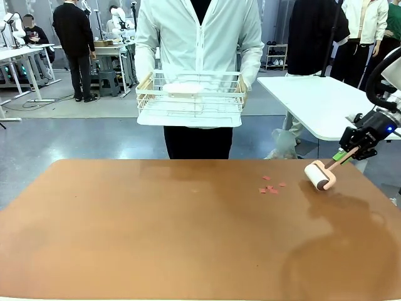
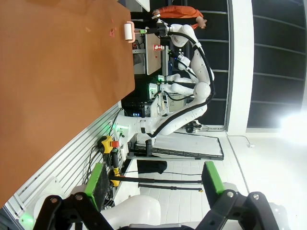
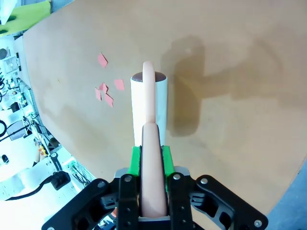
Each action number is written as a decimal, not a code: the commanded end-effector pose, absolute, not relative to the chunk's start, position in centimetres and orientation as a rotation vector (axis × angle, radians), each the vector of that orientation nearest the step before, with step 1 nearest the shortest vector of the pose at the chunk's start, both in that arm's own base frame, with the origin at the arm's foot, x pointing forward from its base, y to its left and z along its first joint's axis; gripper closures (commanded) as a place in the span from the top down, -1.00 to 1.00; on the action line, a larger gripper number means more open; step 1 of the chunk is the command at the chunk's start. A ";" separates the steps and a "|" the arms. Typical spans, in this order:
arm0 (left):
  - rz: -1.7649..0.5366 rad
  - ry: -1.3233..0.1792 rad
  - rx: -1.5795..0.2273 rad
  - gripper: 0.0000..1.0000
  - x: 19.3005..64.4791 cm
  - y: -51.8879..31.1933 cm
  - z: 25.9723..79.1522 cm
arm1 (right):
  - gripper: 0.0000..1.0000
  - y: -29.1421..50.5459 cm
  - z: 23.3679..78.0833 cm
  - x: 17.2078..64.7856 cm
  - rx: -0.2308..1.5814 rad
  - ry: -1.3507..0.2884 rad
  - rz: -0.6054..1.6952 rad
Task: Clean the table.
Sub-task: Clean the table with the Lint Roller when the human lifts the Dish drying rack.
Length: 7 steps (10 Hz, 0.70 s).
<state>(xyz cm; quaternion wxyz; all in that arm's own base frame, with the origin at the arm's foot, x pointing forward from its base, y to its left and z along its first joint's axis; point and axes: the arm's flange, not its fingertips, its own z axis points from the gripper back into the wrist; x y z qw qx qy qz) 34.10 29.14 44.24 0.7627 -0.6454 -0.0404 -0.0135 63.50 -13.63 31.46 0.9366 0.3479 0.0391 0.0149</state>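
Observation:
The table (image 1: pixel 156 232) has a matte reddish-brown top. A few small pink paper scraps (image 1: pixel 270 186) lie on its far right part. My right gripper (image 1: pixel 349 150) is shut on the peach handle of a lint roller (image 1: pixel 319 175), whose white drum sits low over the table just right of the scraps. In the right wrist view the green pads (image 3: pixel 135 160) clamp the handle, with the lint roller (image 3: pixel 149 103) pointing away and the scraps (image 3: pixel 105 91) to its left. My left gripper (image 2: pixel 154 182) is open and empty, off the table's edge (image 2: pixel 57 72).
At the far side a person stands holding a white wire basket (image 1: pixel 191 94) with something white in it, above the table's far edge. A white-topped table (image 1: pixel 319 100) stands at the back right. My right arm (image 2: pixel 192 43) shows far off in the left wrist view.

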 end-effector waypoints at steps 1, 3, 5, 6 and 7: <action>-0.024 -0.082 -1.399 1.00 33.5 29.3 44.6 | -0.59 -13.3 29.5 62.3 0.774 0.026 0.051; -0.024 -0.082 -1.399 1.00 33.5 29.3 44.6 | -0.59 -13.6 27.5 61.2 0.807 0.040 0.062; -0.024 -0.082 -1.399 1.00 33.5 29.3 44.6 | -0.59 -13.7 26.1 60.9 0.827 0.051 0.053; -0.024 -0.082 -1.399 1.00 33.5 29.3 44.6 | -0.59 -13.8 25.8 60.9 0.830 0.049 0.048; -0.024 -0.082 -1.399 1.00 33.5 29.3 44.6 | -0.59 -13.7 25.8 60.7 0.833 0.049 0.050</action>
